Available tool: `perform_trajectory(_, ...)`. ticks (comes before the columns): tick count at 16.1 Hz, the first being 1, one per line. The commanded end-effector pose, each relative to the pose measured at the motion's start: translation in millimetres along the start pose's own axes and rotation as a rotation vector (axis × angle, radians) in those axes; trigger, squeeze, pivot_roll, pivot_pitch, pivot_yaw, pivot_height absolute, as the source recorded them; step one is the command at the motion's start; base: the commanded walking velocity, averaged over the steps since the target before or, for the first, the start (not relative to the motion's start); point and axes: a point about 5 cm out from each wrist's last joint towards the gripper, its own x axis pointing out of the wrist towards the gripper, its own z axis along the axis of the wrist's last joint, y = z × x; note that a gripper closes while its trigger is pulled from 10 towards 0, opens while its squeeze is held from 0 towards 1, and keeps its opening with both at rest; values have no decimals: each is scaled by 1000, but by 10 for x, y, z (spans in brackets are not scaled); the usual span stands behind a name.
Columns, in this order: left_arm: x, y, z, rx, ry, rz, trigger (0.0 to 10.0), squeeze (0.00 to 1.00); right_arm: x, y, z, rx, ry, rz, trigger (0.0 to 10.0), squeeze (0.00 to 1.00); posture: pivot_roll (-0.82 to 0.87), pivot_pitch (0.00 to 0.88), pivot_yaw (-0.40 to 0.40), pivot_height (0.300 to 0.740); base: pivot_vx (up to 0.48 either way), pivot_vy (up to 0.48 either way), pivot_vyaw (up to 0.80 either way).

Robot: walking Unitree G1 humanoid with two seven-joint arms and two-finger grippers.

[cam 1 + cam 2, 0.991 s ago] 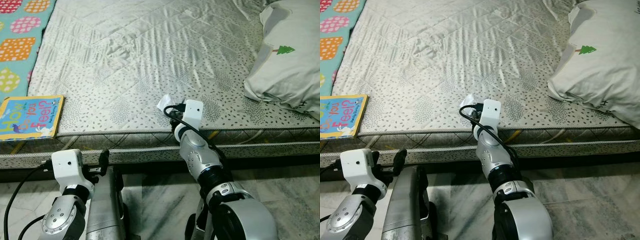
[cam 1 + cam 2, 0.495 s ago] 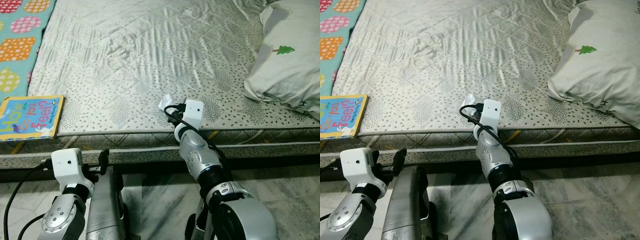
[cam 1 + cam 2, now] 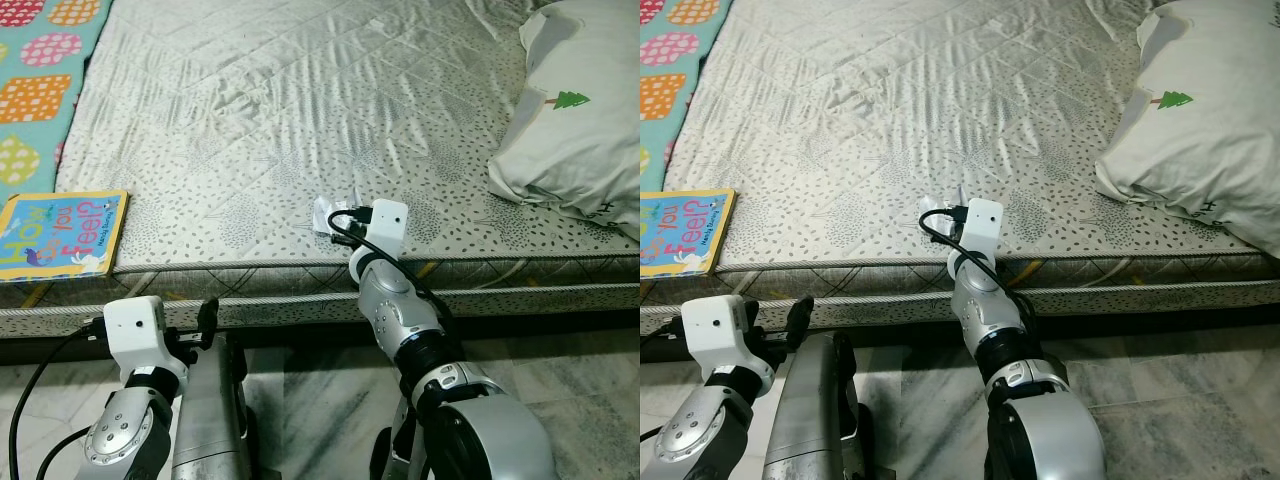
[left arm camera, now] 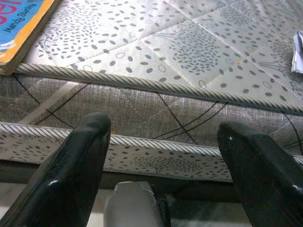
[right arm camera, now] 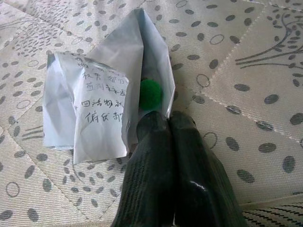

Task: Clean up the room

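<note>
A crumpled white paper [image 5: 102,90] with handwriting lies on the mattress [image 3: 250,110] near its front edge, and a small green ball [image 5: 150,93] rests in its fold. My right gripper [image 5: 163,119] reaches onto the bed with its fingers shut, and the paper's lower edge sits at their tips. In the head view the paper [image 3: 325,213] shows just beyond my right wrist. My left gripper [image 4: 163,127] hangs open low in front of the mattress side, holding nothing.
A children's board book [image 3: 60,232] lies at the bed's front left corner, beside a colourful play mat [image 3: 40,80]. A white pillow [image 3: 575,120] occupies the right of the bed. Marble floor [image 3: 570,360] runs along the bed's front.
The paper at my right fingertips has dropped slightly and lies flatter on the mattress. The left arm and the camera have stayed still.
</note>
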Motion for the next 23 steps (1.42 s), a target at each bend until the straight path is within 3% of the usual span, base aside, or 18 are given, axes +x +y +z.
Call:
perform_trajectory(1, -13, 29, -35, 11, 14, 14, 10000, 0, -105, 644, -11, 61, 18, 148, 0, 0, 127, 235, -37, 506, 0, 0, 0)
perform_trajectory(4, -1, 31, -44, 7, 12, 18, 10000, 0, -90, 546, 46, 85, -12, 157, 0, 0, 114, 222, -36, 506, 0, 0, 0)
perform_trajectory(6, 46, 11, -56, -7, 1, 20, 10000, 0, -93, 372, 147, 111, -76, 194, 0, 0, 73, 185, -38, 506, 0, 0, 0)
perform_trajectory(8, 117, -26, -69, -25, -11, 22, 10000, 0, -140, 119, 210, 72, -137, 219, 0, 0, 39, 154, -38, 506, 0, 0, 0)
perform_trajectory(10, 201, -55, -86, -32, -21, 16, 10000, 0, -220, -102, 210, 32, -176, 242, 0, 0, -1, 120, -35, 506, 0, 0, 0)
perform_trajectory(12, 260, -79, -94, -40, -29, 4, 10000, 0, -299, -249, 174, 54, -181, 251, 0, 0, -29, 96, -29, 506, 0, 0, 0)
perform_trajectory(13, 301, -95, -100, -43, -35, -3, 10000, 0, -362, -336, 134, 42, -175, 261, 9922, 0, -40, 80, -27, 506, 0, 0, 0)
perform_trajectory(17, 401, -104, -112, -46, -55, -12, 10000, 0, -593, -520, 49, 56, -174, 289, 10000, 0, -61, 39, -20, 506, 0, 0, 0)
perform_trajectory(20, 446, -107, -106, -42, -68, -19, 10000, 0, -613, -506, 126, 50, -217, 326, 10000, 0, -68, 17, -13, 506, 0, 0, 0)
perform_trajectory(23, 494, -121, -103, -41, -84, -23, 10000, 0, -620, -438, 237, 60, -231, 358, 10000, 0, -67, 9, -15, 540, 0, 0, -406)
